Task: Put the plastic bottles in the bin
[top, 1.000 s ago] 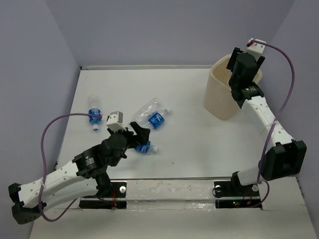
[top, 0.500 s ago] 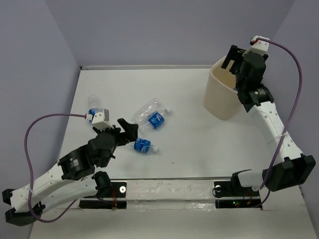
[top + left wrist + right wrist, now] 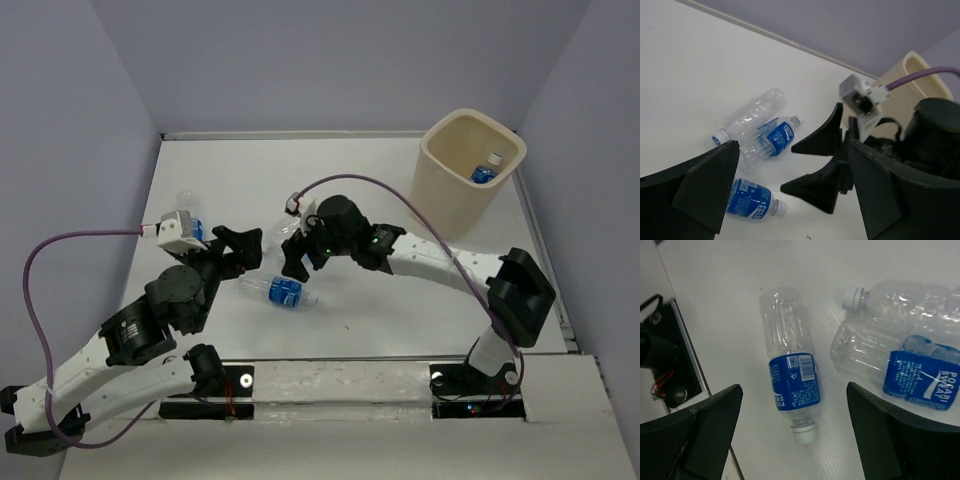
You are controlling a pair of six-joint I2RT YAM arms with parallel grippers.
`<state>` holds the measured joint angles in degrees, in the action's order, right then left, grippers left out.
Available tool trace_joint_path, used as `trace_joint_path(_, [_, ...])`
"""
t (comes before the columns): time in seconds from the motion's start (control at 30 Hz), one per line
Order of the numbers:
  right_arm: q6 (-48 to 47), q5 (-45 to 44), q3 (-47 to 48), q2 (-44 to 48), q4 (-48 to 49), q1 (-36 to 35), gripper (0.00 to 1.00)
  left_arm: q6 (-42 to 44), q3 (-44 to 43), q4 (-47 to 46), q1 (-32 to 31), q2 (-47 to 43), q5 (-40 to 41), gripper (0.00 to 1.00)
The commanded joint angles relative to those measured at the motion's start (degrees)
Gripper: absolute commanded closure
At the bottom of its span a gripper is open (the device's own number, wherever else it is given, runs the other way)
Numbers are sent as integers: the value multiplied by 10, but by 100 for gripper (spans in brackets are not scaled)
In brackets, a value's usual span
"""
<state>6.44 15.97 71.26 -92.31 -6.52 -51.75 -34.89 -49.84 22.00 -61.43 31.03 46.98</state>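
You have one bottle (image 3: pixel 485 172) in the bin (image 3: pixel 445 195); four more bottles (image 3: pixel 281 291) lie on the table (image 3: pixel 390 300). Your left gripper (image 3: pixel 243 250) and right gripper (image 3: pixel 810 165) hang spread, empty.

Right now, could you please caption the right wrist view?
Open right gripper above a blue-labelled plastic bottle lying on the white table, more bottles beside it.

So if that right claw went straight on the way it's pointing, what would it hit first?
Most likely the blue-labelled plastic bottle lying on its side, dead centre in the wrist view of the open right gripper. How far off it is, that view doesn't show.
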Motion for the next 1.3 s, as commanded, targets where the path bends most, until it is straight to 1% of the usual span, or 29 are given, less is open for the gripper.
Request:
trace_joint_path(0.0, [-53, 40, 38, -48, 19, -47, 10, 9, -25, -35, 3, -43, 66, 1])
trace_joint_path(0.07, [-64, 18, 68, -75, 12, -64, 9, 3, -30, -21, 3, -52, 78, 1])
trace_joint_path(0.1, [-90, 10, 80, -103, -2, -78, 8, -3, -36, -16, 3, -59, 87, 1])
trace_joint_path(0.2, [-111, -17, 127, -145, -25, -98, 6, -2, -45, 0, 3, -67, 95, 1])
trace_joint_path(0.23, [-116, -33, 140, -174, -32, -98, 6, -2, -47, 4, 2, -68, 96, 1])
trace_joint_path(0.37, [-138, -76, 201, -243, -70, -114, 5, -2, -54, 17, 3, -66, 91, 1])
trace_joint_path(0.47, [-157, -106, 243, -276, -97, -121, 5, -2, -54, 18, 3, -65, 86, 1])
trace_joint_path(0.63, [-176, -126, 303, -338, -121, -134, 5, 8, -50, 8, 3, -63, 73, 1])
trace_joint_path(0.77, [-180, -156, 327, -367, -126, -146, 9, 14, -53, 5, 3, -57, 66, 1])
trace_joint_path(0.8, [-175, -156, 335, -371, -124, -146, 13, 16, -53, 4, 3, -56, 64, 1])
trace_joint_path(0.83, [-169, -157, 338, -373, -123, -151, 16, 17, -53, 3, 3, -55, 62, 1])
trace_joint_path(0.87, [-153, -156, 339, -372, -114, -151, 25, 20, -54, 2, 3, -54, 59, 1])
trace_joint_path(0.93, [-133, -157, 330, -354, -85, -151, 35, 23, -56, 7, 3, -48, 56, 1])
trace_joint_path(0.97, [-123, -156, 321, -343, -85, -151, 35, 23, -57, 10, 3, -46, 56, 1])
trace_joint_path(1.0, [-115, -156, 311, -330, -55, -151, 39, 22, -59, 12, 3, -43, 55, 1])
trace_joint_path(1.03, [-100, -174, 286, -316, -40, -151, 40, 23, -63, 15, 3, -39, 53, 1])
trace_joint_path(1.07, [-93, -185, 275, -287, -27, -151, 44, 25, -66, 16, 3, -38, 48, 1])
trace_joint_path(1.1, [-79, -190, 256, -271, -9, -151, 46, 26, -71, 15, 3, -36, 44, 1])
trace_joint_path(1.17, [-67, -204, 237, -237, 6, -151, 49, 30, -77, 14, 3, -33, 31, 1])
trace_joint_path(1.23, [-41, -213, 210, -179, 38, -144, 51, 34, -85, 9, 2, -33, 20, 1])
trace_joint_path(1.27, [-35, -218, 185, -159, 45, -144, 52, 36, -87, 5, 3, -33, 15, 1])
